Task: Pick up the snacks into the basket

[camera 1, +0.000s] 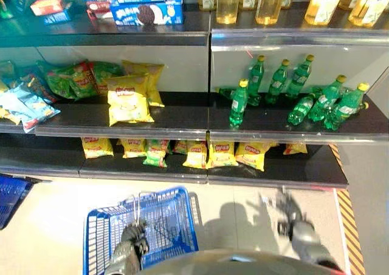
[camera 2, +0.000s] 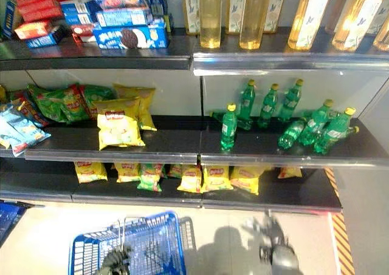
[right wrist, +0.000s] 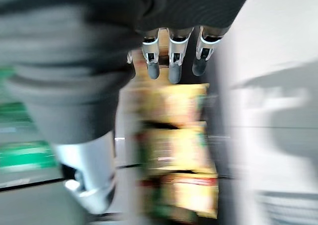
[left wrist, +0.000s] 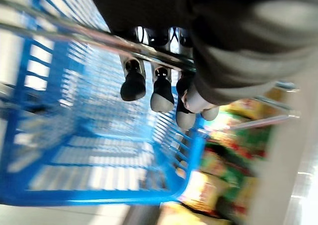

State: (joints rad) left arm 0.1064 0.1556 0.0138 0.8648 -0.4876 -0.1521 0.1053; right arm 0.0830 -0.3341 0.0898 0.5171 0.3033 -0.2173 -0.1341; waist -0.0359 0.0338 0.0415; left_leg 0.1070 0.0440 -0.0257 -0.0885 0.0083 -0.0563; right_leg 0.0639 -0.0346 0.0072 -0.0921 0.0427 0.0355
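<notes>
A dark three-tier shelf unit (camera 1: 206, 120) stands against a pale back wall (camera 1: 182, 65), with a vertical seam at its middle. Before its lowest tier lies a light tiled floor (camera 1: 55, 226). To the unit's right, yellow-black hazard tape (camera 1: 347, 220) runs along the floor.

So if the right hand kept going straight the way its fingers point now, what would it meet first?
Probably the yellow snack bags on the bottom shelf. The right hand holds nothing, fingers relaxed, aimed at that row; nothing shows in between, though depth is unclear.
</notes>
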